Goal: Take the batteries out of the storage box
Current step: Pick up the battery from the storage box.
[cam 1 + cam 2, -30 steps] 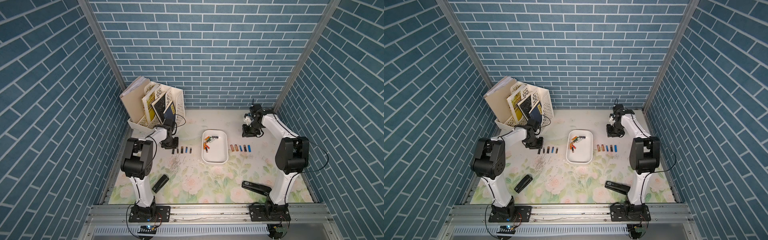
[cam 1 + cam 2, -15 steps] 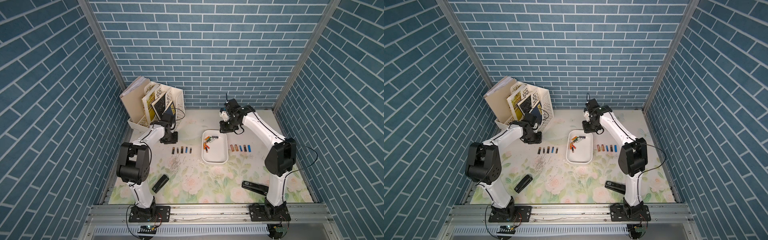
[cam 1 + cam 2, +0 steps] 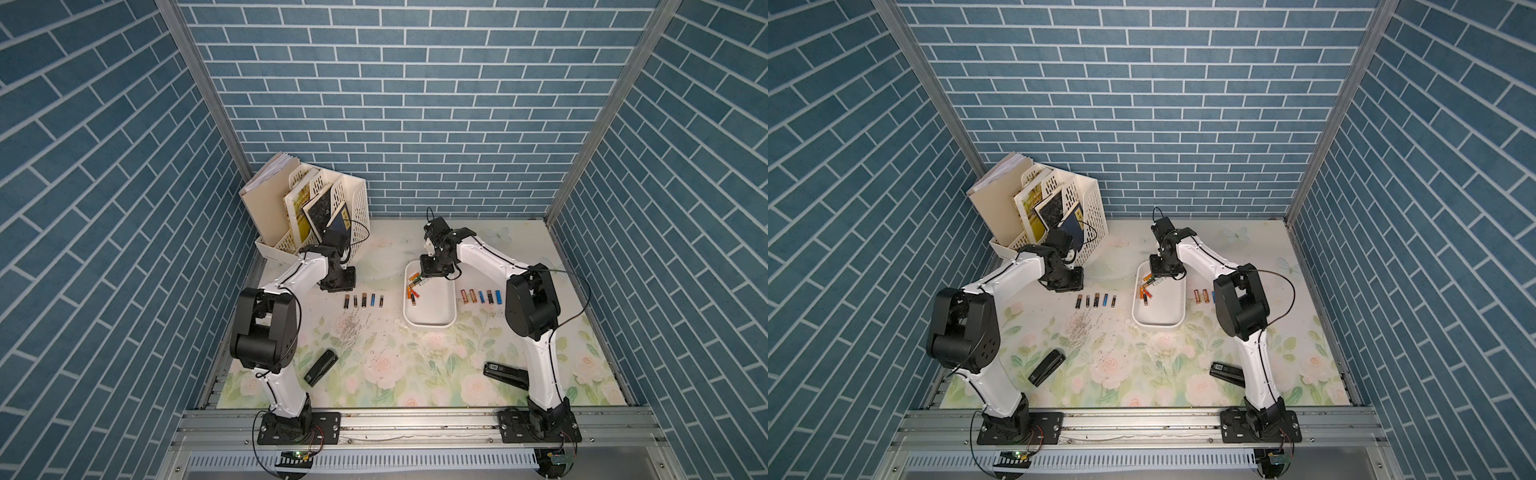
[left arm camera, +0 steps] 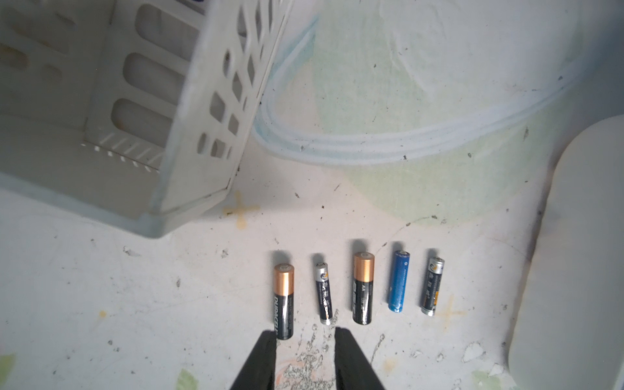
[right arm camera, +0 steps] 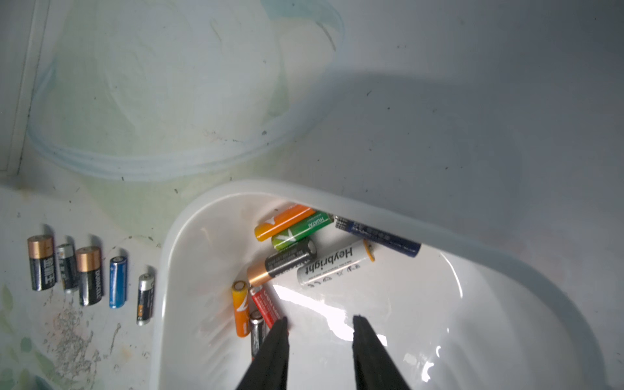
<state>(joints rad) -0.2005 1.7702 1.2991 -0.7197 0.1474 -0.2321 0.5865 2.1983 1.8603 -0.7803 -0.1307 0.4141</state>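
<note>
**Bimanual cell, both top views.** The left arm (image 3: pixel 291 277) rises from the lower-left rail and folds at the elbow. It holds the left end effector (image 3: pixel 337 286) low over the desk (image 3: pixel 395 374), left of centre, just above a row of five batteries (image 3: pixel 363 300). In the left wrist view its fingers (image 4: pixel 351 358) stand apart with nothing between them.

The right arm (image 3: pixel 486 257) bends likewise from the lower right. The right end effector (image 3: pixel 432 274) hangs over the upper end of the storage box (image 3: pixel 430 328) at frame centre. In the right wrist view its jaws are parted and empty. A cluster of batteries (image 3: pixel 413 289) lies in that end of the box, and a second row (image 3: pixel 482 296) lies on the desk to its right.

The desk bears a pale, scuffed floral print. Blue brick-pattern walls (image 3: pixel 415 104) enclose it on three sides.

Legible writing:
- "DURACELL" on a copper-top cell (image 4: pixel 283 304)
- "Heybright" on a white cell (image 5: pixel 334 265)
- "HUATAI" on a green cell (image 5: pixel 302 229)
</note>
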